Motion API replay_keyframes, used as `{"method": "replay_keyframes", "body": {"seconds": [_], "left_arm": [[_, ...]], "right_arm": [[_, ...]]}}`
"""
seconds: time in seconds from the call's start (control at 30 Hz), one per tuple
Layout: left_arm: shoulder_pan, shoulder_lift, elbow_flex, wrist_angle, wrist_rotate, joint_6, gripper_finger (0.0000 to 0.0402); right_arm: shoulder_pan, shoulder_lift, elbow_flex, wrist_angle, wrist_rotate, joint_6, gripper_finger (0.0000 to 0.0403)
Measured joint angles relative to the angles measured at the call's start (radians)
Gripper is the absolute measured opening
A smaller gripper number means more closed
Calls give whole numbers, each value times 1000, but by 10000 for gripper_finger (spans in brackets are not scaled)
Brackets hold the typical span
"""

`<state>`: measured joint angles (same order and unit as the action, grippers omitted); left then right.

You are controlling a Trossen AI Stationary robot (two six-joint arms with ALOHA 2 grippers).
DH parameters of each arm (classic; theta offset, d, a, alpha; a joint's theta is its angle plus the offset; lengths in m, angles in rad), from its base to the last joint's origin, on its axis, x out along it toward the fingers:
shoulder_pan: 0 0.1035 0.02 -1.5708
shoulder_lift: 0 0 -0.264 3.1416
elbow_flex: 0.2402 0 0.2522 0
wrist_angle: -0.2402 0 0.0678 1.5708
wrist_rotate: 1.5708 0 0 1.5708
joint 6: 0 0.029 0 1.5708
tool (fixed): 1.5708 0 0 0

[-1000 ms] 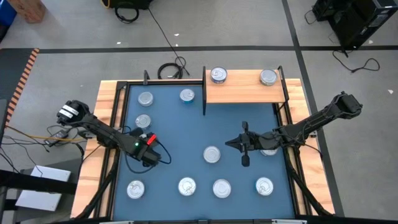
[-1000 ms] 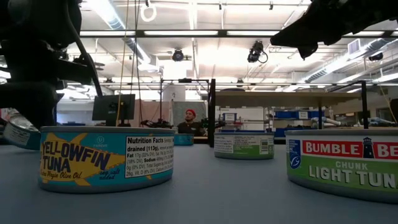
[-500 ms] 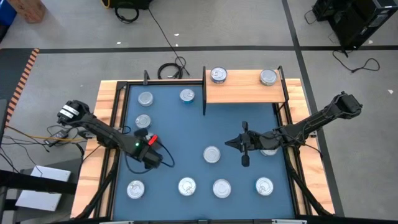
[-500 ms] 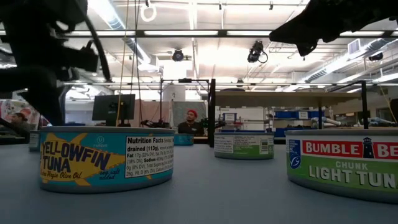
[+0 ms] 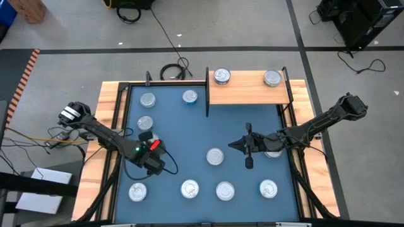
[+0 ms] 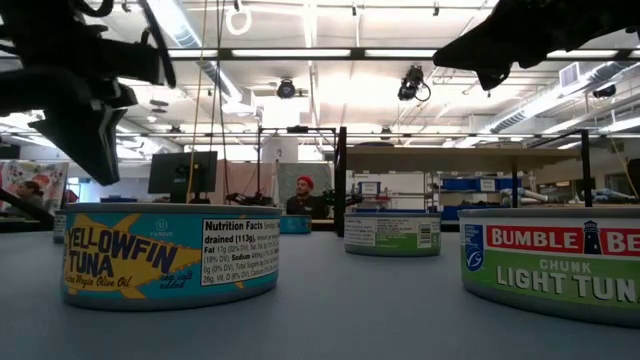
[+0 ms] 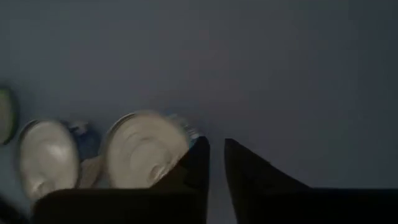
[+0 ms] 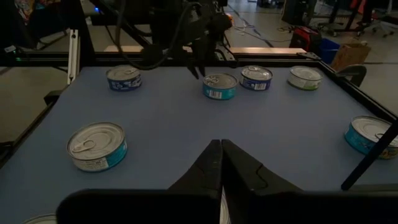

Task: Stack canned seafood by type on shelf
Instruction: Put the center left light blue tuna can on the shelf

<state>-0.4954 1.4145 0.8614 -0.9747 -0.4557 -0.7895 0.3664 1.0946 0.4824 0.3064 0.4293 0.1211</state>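
Note:
Several tins with silver tops stand on the blue mat [image 5: 177, 135]. One [image 5: 215, 156] is mid-mat and a row sits by the near edge [image 5: 190, 188]. Two tins [image 5: 221, 76] [image 5: 272, 78] rest on the wooden shelf [image 5: 246, 93] at the far edge. My left gripper [image 5: 159, 168] hangs slightly open above the mat's left half and holds nothing. In its wrist view [image 7: 216, 146] a silver-topped tin [image 7: 143, 152] lies close beside one finger. My right gripper [image 5: 232, 145] is shut and empty, held level above the mat right of centre, with a tin [image 5: 273, 152] partly hidden under its arm.
Black posts [image 5: 207, 94] [image 5: 287, 88] stand at the shelf's edges. Wooden strips and black rails [image 5: 117, 126] frame the mat. A tin stands on the mat between the two grippers. In the low view, a Yellowfin tin [image 6: 170, 255] and a Bumble Bee tin [image 6: 555, 260] stand nearest; a person [image 6: 305, 197] sits far behind.
My left gripper has moved a little toward the table's near edge and toward the right. In the low view it has risen off the mat. The tin by my left gripper, tilted before, now stands flat; the other tins and the right arm have stayed where they were.

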Motion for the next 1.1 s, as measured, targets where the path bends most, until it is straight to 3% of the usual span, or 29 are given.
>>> {"method": "replay_keyframes", "body": {"seconds": [0.23, 0.73, 0.87, 1.1], "left_arm": [[30, 8, -61, 46, 9, -6, 122], [58, 9, -148, 121, 15, 24, 123], [58, 13, -148, 120, 12, 28, 99], [58, 13, -147, 124, 7, 45, 9]], "right_arm": [[0, 0, 0, 7, 0, 0, 20], [0, 0, 0, 7, -1, 0, 19], [0, 0, 0, 7, 0, 0, 18], [0, 0, 0, 8, 0, -1, 15]]}}
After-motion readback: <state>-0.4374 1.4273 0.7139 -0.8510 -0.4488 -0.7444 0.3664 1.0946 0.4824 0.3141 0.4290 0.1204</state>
